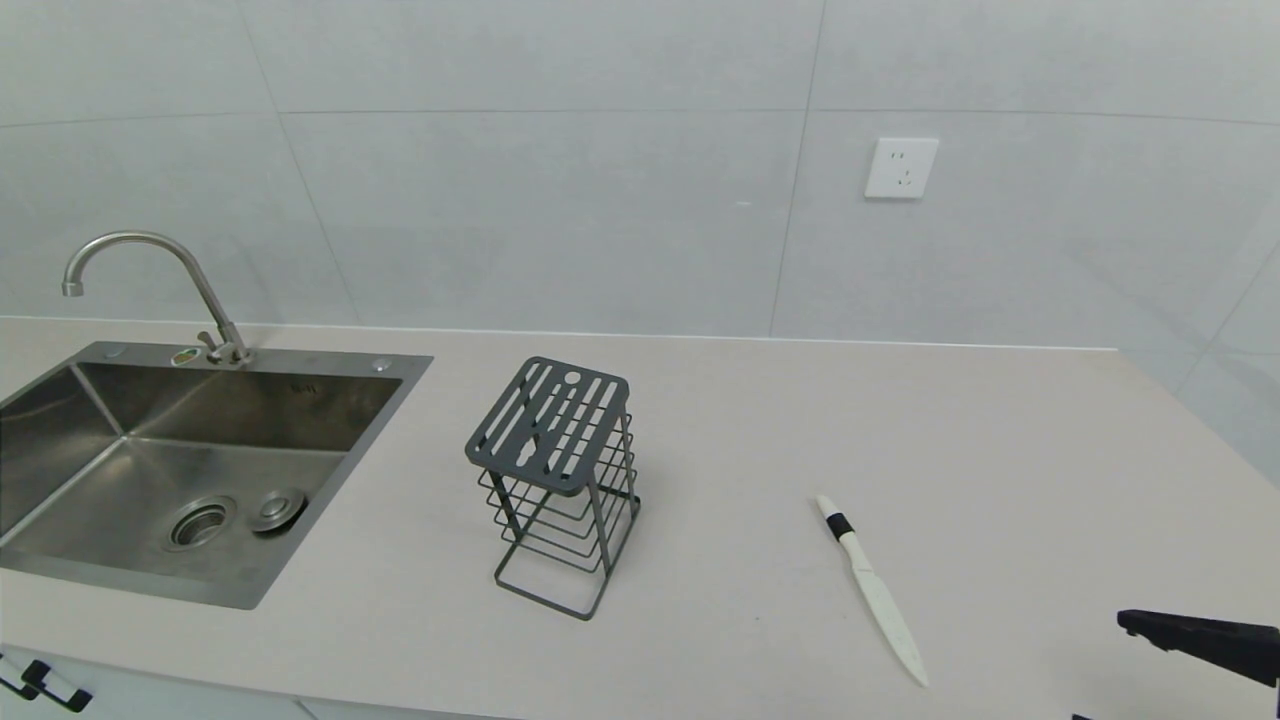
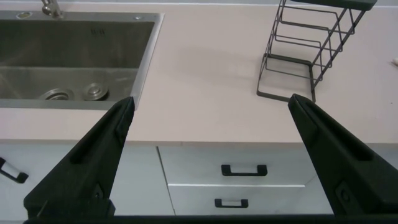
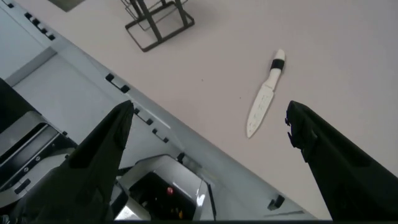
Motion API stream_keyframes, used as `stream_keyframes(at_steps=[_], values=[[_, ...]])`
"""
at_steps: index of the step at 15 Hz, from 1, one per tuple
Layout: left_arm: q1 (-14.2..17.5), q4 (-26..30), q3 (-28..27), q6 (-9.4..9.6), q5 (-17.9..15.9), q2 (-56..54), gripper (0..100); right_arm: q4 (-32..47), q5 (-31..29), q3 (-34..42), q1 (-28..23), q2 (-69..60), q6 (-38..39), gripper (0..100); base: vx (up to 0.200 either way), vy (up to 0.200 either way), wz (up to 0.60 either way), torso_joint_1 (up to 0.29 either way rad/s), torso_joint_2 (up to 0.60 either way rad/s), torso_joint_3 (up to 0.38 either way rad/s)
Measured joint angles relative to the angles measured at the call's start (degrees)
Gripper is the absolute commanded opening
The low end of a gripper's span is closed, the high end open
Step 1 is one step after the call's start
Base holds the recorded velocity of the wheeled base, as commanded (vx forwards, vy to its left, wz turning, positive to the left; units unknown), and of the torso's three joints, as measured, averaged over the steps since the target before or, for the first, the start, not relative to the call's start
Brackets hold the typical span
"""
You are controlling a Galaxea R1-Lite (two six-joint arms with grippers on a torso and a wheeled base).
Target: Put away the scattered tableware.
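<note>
A white knife with a black band on its handle lies flat on the pale counter, right of centre. It also appears in the right wrist view as the knife. A dark grey wire knife rack with a slotted top stands at the counter's middle. My right gripper hovers open over the counter's front edge, near the knife's blade end, holding nothing; one of its fingers shows at the lower right. My left gripper is open and holds nothing, in front of the counter between sink and rack.
A steel sink with a curved faucet fills the counter's left end. Drawers with black handles sit below the counter front. A wall socket is on the tiled wall. Bare counter stretches around the knife.
</note>
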Motion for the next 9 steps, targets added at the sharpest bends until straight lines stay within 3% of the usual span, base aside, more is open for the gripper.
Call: stream_keyframes(at_steps=[5,9], values=[[0.00,0.00,0.00,-0.02,0.00,0.00,100,0.06,-4.05,-2.01,0.27,9.51,-4.91,100,0.000,0.000,0.00,0.000,0.00,0.000],[-0.02,0.00,0.00,-0.02,-0.02,0.00,100,0.06,-8.03,-4.05,4.35,14.97,-4.99,100,0.000,0.000,0.00,0.000,0.00,0.000]])
